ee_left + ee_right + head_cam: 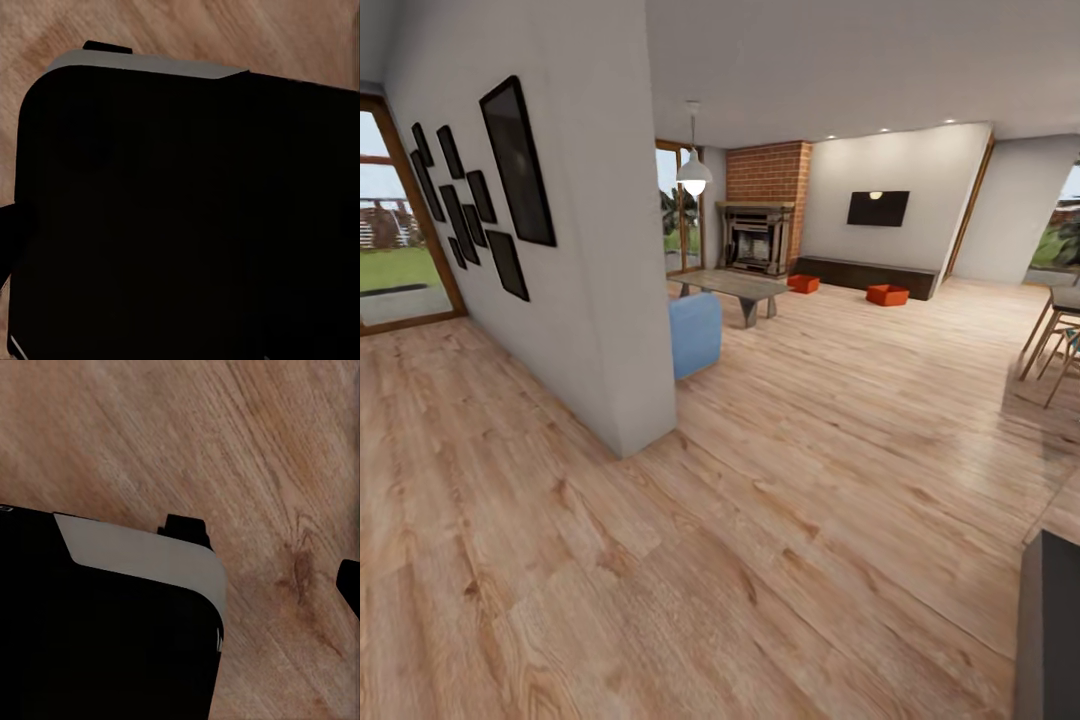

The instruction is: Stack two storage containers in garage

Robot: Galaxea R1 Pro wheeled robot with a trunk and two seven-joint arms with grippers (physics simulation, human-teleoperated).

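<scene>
Looking across a light wood-plank floor [780,480] toward the far living room: two orange-red containers, one [803,283] and the other [887,294], sitting well apart on the floor just before a long low dark bench [865,274], beneath a black wall TV [878,208] and beside a brick fireplace [760,215]. Showing, in both wrist views, dark robot bodywork above planks; state of either claw impossible to tell.

Two orange-red storage containers [803,284] [887,295] on far living-room floor; well apart
</scene>
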